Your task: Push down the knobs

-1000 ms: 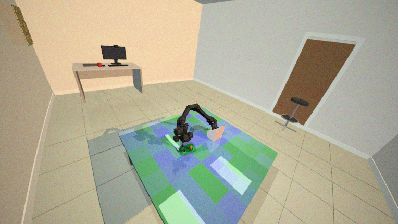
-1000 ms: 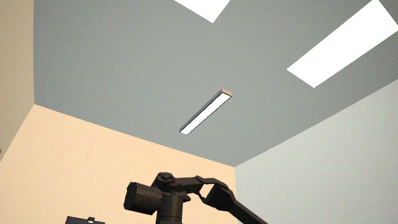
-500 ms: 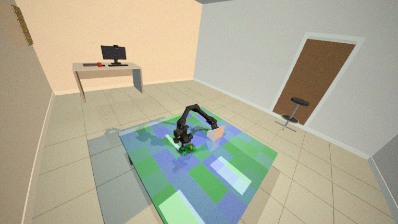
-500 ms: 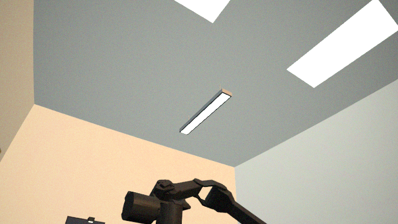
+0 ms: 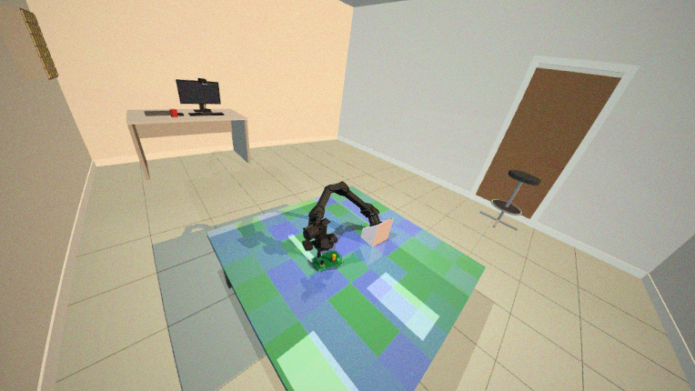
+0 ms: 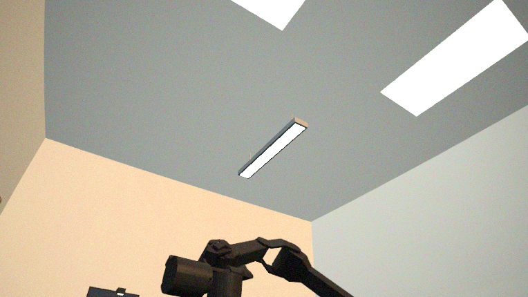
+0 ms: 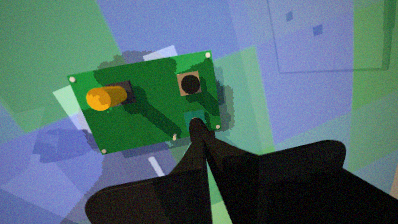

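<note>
The green circuit board (image 5: 329, 264) (image 7: 155, 117) stands under my gripper. An orange knob (image 7: 102, 98) (image 5: 334, 257) rises tall from a dark potentiometer (image 7: 131, 92) at the board's left in the wrist view. A black knob (image 7: 190, 84) is on a tan potentiometer (image 7: 180, 76) near the upper right and looks low. A dark knob (image 7: 196, 124) is over a teal potentiometer (image 7: 188, 117) at the lower right edge. My gripper (image 7: 201, 139) (image 5: 319, 254) is shut with nothing seen between its fingers, its tips overlapping the dark knob. Whether they touch is unclear, and the knob's seating is hidden.
The board is on a table with a blue and green patchwork top (image 5: 362, 310). White pins (image 7: 72, 79) mark the board's corners. A light panel (image 5: 382, 232) stands by the arm's base. The exterior view shows mostly the upper arm (image 6: 243, 254), walls and ceiling.
</note>
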`<state>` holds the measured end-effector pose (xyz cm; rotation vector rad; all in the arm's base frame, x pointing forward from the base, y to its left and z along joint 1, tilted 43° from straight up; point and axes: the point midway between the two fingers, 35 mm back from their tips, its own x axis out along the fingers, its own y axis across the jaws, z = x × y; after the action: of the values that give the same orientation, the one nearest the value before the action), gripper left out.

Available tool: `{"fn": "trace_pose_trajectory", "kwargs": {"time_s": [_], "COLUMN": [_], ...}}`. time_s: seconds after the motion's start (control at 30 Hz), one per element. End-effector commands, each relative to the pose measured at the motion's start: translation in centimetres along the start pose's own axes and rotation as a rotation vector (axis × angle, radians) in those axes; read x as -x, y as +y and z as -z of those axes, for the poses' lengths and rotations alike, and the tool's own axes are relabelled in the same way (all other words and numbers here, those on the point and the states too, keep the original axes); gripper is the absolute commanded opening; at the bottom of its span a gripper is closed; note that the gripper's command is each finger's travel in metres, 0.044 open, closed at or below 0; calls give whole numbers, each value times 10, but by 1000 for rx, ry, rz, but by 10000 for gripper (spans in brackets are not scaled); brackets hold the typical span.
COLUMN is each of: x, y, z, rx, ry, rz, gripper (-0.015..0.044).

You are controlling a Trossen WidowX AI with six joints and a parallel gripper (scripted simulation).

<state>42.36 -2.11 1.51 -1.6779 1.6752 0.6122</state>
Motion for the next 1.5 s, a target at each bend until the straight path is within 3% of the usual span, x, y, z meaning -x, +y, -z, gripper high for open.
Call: {"fn": "trace_pose_trajectory", "kwargs": {"time_s": [0.0,1.47], "x": [-2,-7], "y": [0,0], "z": [0,0], "rx": [5,5], "ry": [4,4], "rz": [0,0], "gripper": [0,0]}}
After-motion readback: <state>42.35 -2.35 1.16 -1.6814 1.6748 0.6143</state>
